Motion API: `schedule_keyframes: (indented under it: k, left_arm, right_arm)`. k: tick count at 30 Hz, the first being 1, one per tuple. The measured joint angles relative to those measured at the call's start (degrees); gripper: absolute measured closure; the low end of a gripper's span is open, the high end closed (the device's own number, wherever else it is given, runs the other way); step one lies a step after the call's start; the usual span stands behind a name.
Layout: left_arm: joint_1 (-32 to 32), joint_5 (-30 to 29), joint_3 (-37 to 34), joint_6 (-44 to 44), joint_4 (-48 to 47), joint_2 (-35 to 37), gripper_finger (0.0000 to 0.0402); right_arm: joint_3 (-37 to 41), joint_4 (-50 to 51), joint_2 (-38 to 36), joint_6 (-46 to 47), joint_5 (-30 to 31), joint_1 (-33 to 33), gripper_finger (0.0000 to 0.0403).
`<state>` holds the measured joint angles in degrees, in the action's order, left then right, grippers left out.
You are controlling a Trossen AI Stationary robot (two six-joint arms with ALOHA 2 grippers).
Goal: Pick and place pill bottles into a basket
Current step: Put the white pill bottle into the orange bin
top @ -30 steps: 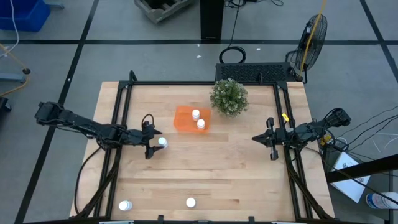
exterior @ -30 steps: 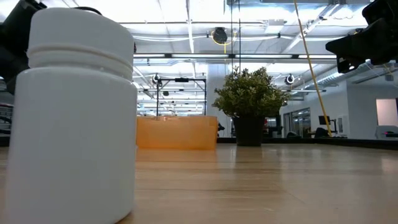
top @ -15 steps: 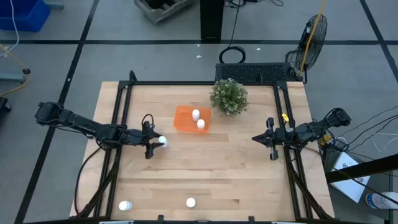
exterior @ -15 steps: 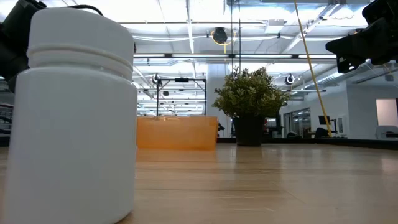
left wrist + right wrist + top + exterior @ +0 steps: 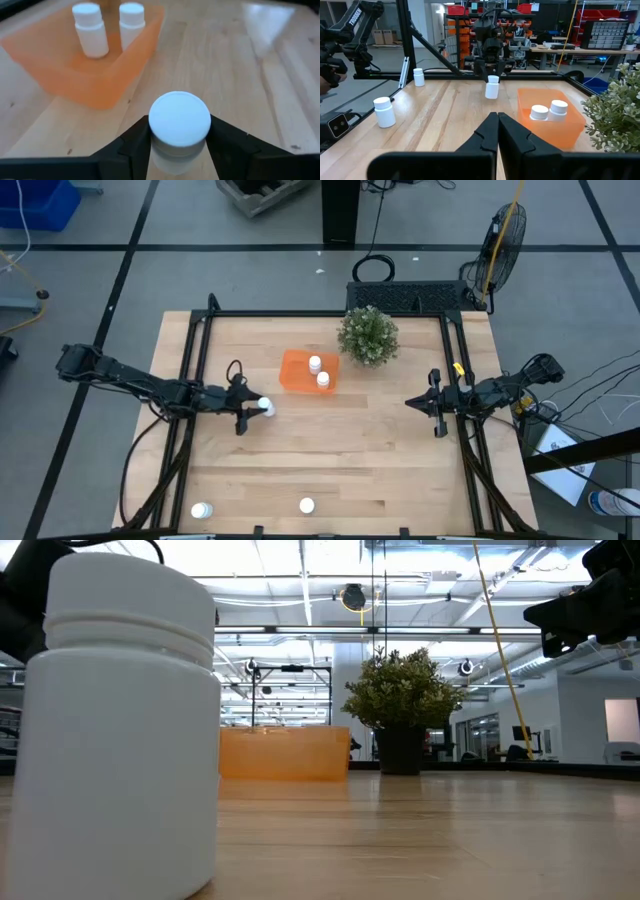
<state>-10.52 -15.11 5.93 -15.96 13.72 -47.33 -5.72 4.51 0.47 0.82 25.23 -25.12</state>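
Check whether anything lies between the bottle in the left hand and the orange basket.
Nothing: bare wood separates the held pill bottle from the basket, shown in the left wrist view and high view.

My overhead camera looks down at a slant on most of the table [image 5: 330,450]. My low one sits at tabletop level, hard against a pill bottle [image 5: 120,730], facing the basket [image 5: 284,754]. Both wrist cameras face that basket [image 5: 100,75] from opposite sides, I think.
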Motion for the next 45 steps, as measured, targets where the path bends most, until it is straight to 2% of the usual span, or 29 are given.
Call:
schedule_keyframes:
  k: [5, 12, 18, 22, 28, 34, 38, 42, 45]
  left_arm:
    - [0.0, 0.0, 0.0, 1.1, 4.4, 0.0, 0.0240]
    - [0.0, -0.6, 0.0, 2.7, 8.8, 0.0, 0.0221]
    - [0.1, -3.3, 0.0, 4.1, 15.4, 0.1, 0.0241]
    - [1.6, -3.5, 0.0, 5.2, 20.4, 0.1, 0.0239]
    - [5.8, -3.0, 0.1, 7.8, 27.2, 0.1, 0.0216]
    - [9.9, -3.0, 2.3, 9.9, 26.5, 0.1, 0.0241]
    - [12.1, -1.3, 5.0, 10.4, 26.0, 0.1, 0.0232]
    - [14.4, 4.5, 9.6, 12.0, 20.2, 0.1, 0.0217]
    - [15.6, 5.0, 13.4, 12.3, 14.7, 0.1, 0.0224]
  right_arm:
    - [0.0, 0.0, 0.0, 0.0, 0.0, 0.0, 0.0403]
    - [0.0, 0.0, 0.0, 0.0, 0.0, 0.0, 0.0403]
    - [0.0, 0.0, 0.0, 0.0, 0.0, 0.0, 0.0403]
    - [0.0, 0.0, 0.0, 0.0, 0.0, 0.0, 0.0403]
    - [0.0, 0.0, 0.0, 0.0, 0.0, 0.0, 0.0403]
    - [0.0, 0.0, 0.0, 0.0, 0.0, 0.0, 0.0403]
    - [0.0, 0.0, 0.0, 0.0, 0.0, 0.0, 0.0403]
    - [0.0, 0.0, 0.0, 0.0, 0.0, 0.0, 0.0403]
    - [0.0, 0.0, 0.0, 0.0, 0.0, 0.0, 0.0403]
